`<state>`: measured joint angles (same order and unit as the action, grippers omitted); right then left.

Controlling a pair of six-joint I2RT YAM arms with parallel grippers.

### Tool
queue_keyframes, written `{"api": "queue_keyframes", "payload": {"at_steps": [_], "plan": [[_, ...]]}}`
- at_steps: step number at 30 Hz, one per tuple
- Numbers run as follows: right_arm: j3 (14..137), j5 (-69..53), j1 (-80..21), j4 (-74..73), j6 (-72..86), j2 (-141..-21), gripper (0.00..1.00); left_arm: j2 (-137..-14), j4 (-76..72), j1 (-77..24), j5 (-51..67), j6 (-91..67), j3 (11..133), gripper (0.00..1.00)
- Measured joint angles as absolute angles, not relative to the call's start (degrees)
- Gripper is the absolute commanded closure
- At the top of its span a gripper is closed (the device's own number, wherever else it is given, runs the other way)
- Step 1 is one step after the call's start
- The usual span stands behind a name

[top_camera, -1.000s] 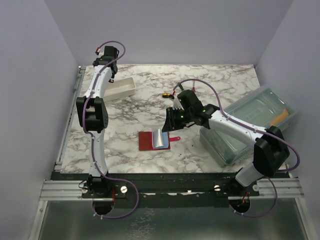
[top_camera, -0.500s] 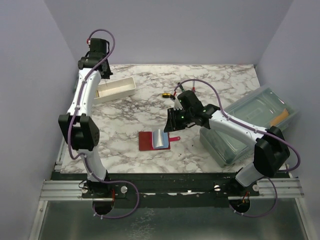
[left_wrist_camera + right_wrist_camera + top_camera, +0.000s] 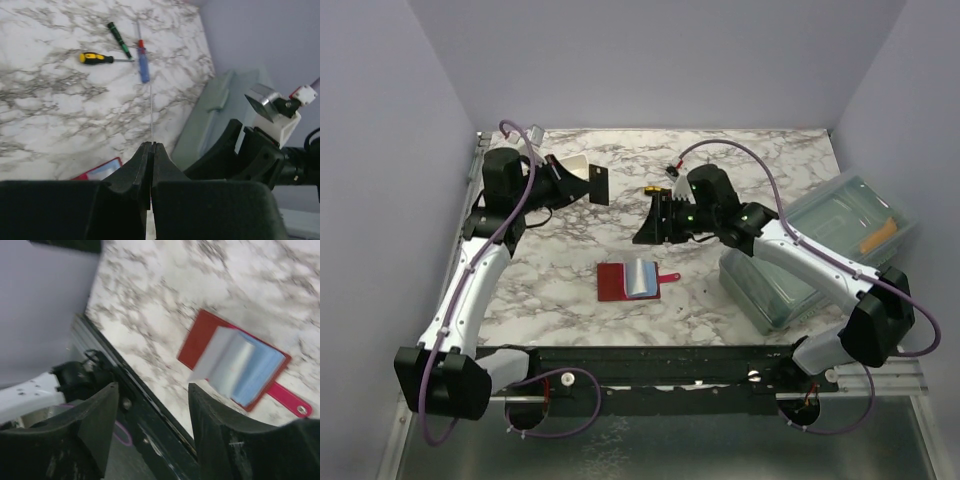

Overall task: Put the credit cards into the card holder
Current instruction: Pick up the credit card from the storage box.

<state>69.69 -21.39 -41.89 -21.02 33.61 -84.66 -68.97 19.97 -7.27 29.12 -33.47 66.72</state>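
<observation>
Lying open on the table, the card holder carries the blue card; whether it is fully tucked in I cannot tell. The right gripper hangs near, jaws wide and empty. The left gripper has its jaws pinched on what seems a second card, edge-on and undelivered.
</observation>
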Motion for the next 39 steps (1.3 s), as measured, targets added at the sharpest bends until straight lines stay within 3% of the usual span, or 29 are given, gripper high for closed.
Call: {"api": "queue_keyframes", "payload": {"at_steps": [2,7,12,14,20,21,22,25,29,31,34,35,37,39], "plan": [[70.5,-22.3,-41.9,-18.2,35.9,-83.6,0.29,-65.7,13.6,-7.4,33.1,-38.2,61.9,1.0],[71.8,-25.0,-41.9,-9.6,40.4,-81.6,0.3,-60.8,-2.0,-8.4,40.5,-49.2,54.1,1.0],[71.6,-27.1,-41.2,-2.2,43.6,-80.3,0.41,-60.0,-10.5,-10.3,44.2,-55.4,51.6,1.0],[70.7,-28.3,-40.6,0.9,44.7,-79.6,0.5,-59.8,-12.8,-11.1,45.2,-57.1,50.9,1.0],[65.9,-30.9,-39.0,8.4,48.2,-77.1,0.98,-59.3,-17.7,-12.5,47.0,-60.9,49.3,1.0],[65.6,-31.1,-38.9,9.1,48.5,-77.1,0.99,-59.3,-18.7,-12.5,47.3,-61.8,49.0,1.0],[65.4,-31.4,-38.6,9.7,48.8,-77.1,1.0,-59.3,-19.9,-12.6,47.5,-62.8,48.5,0.98],[64.6,-32.9,-38.3,11.7,49.6,-77.0,1.0,-59.6,-22.2,-12.6,47.8,-65.1,47.6,0.74],[63.4,-35.6,-38.2,14.7,50.5,-77.0,1.0,-61.1,-25.3,-13.0,49.4,-68.6,47.1,0.72],[63.0,-36.8,-38.2,15.6,50.8,-77.0,1.0,-61.8,-26.7,-13.3,50.3,-70.0,46.8,0.77],[62.5,-38.3,-38.2,16.7,51.2,-77.0,1.0,-62.5,-28.7,-13.4,51.5,-71.8,46.6,0.98],[62.4,-38.5,-38.2,16.8,51.3,-77.0,0.98,-62.5,-29.1,-13.4,51.9,-72.1,46.6,1.0],[62.2,-38.7,-38.2,16.7,51.4,-77.0,0.72,-62.5,-30.5,-13.4,52.4,-72.6,46.6,1.0],[62.5,-38.0,-38.2,14.2,50.2,-76.9,0.53,-62.5,-30.5,-13.5,52.7,-72.5,46.5,1.0]]}}
